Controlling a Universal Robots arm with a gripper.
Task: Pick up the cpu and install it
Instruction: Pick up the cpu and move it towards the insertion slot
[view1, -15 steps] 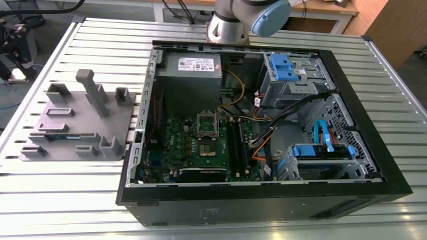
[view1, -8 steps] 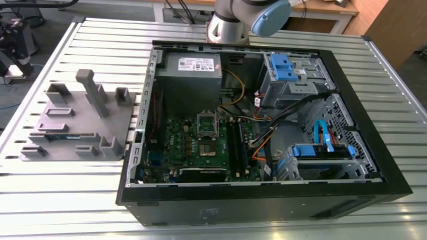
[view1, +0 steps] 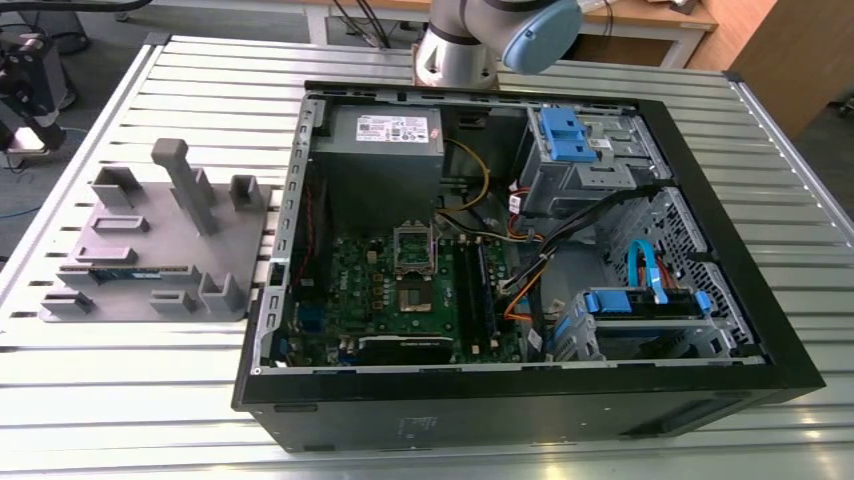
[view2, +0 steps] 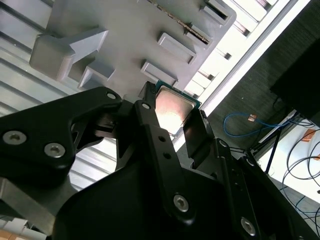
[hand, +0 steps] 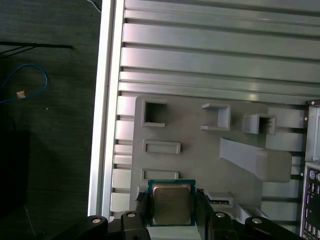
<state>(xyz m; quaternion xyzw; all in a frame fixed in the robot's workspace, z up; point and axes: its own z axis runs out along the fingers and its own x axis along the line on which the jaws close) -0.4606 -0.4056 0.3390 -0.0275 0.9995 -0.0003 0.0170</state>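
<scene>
Faintly lettered cpu (hand: 172, 202) in end effector (hand: 172, 212)

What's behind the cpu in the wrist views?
The grey fixture tray, lying on the slatted table. The cpu, clamped in the gripper, covers the tray patch directly behind it, so that spot can't be read.

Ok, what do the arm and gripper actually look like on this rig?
The arm is a silver-grey tube with a light blue joint cap. The gripper is matte black: flat angular link plates dotted with silver screw heads, ending in two slim black fingers.
</scene>
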